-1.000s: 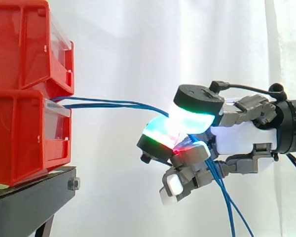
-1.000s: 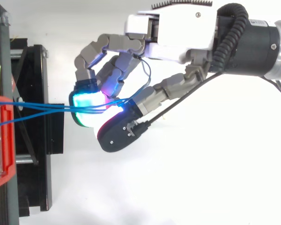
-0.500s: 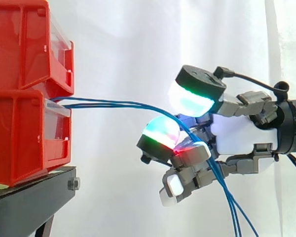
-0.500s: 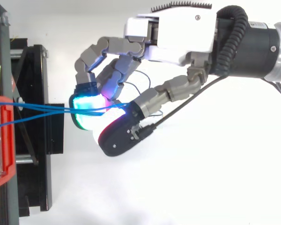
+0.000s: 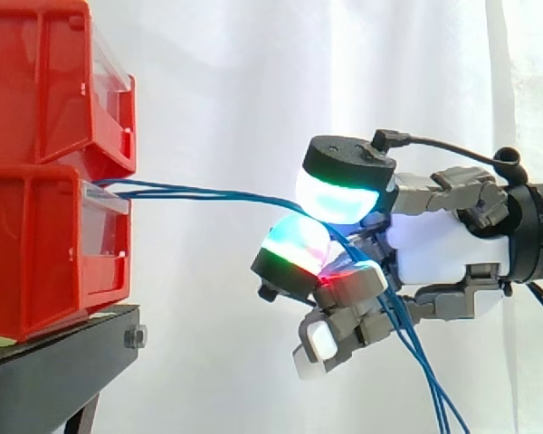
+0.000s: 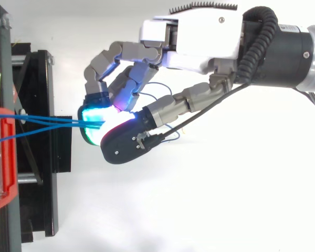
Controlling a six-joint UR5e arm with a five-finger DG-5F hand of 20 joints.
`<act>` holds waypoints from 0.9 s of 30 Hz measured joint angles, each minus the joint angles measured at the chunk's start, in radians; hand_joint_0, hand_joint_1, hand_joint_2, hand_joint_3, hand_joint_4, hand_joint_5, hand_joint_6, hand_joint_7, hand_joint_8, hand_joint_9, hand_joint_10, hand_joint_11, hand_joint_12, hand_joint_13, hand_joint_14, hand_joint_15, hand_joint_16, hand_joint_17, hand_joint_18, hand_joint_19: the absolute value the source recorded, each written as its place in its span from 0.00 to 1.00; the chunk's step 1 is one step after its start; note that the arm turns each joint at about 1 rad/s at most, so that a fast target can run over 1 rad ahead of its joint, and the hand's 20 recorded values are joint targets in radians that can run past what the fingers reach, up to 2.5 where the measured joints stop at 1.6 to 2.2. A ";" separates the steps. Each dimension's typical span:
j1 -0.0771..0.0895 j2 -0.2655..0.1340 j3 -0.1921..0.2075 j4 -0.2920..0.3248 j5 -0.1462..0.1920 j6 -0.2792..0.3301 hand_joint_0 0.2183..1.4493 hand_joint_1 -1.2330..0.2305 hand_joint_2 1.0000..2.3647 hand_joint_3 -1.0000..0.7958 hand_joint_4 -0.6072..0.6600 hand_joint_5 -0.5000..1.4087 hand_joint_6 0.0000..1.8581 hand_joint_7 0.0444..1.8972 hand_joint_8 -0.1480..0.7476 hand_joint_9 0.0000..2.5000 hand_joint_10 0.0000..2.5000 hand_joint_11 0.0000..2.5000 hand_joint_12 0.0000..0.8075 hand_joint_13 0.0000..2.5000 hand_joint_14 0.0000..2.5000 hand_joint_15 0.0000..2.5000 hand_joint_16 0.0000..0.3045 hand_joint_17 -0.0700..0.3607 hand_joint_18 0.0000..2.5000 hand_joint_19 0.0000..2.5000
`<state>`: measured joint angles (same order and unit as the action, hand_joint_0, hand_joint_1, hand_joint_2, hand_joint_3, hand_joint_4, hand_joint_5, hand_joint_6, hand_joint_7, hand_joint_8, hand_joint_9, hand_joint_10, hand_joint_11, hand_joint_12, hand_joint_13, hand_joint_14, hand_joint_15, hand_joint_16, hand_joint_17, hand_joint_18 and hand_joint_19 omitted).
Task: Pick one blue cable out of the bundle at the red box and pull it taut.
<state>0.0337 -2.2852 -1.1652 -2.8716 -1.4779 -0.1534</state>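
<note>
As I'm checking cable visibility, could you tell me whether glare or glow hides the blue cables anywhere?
Side view: the thin blue cables stand out clearly against the bright white curtain. Top view: the cyan-green glow of the hand's fingertip pads swallows them where they meet.

The cables (image 5: 208, 193) were blue, the bins (image 5: 45, 208) red with clear fronts, the stand (image 5: 63, 362) black and the curtain (image 5: 253, 72) white. The hand (image 5: 439, 249) had a white palm and grey fingers. Its black-backed fingertips (image 5: 339, 197) glowed cyan, green and white, with red and magenta on the lower ones.
</note>
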 measured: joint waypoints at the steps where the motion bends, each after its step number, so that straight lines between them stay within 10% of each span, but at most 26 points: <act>1: 0.000 0.000 0.000 0.000 0.000 0.000 0.38 0.30 0.01 0.42 0.57 0.16 0.50 0.56 0.55 0.41 0.00 0.60 0.49 0.29 0.01 0.24 0.18 0.44 0.24 0.18; 15: 0.000 0.000 0.000 0.000 0.000 0.002 0.49 0.23 0.00 0.28 0.54 0.16 0.50 0.58 0.54 0.41 0.00 0.59 0.47 0.30 0.01 0.23 0.17 0.44 0.25 0.14; 27: 0.000 0.000 0.000 0.000 0.000 0.002 0.22 0.34 0.00 0.28 0.61 0.17 0.50 0.52 0.58 0.42 0.00 0.58 0.51 0.30 0.01 0.23 0.19 0.47 0.25 0.17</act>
<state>0.0338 -2.2856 -1.1656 -2.8713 -1.4775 -0.1519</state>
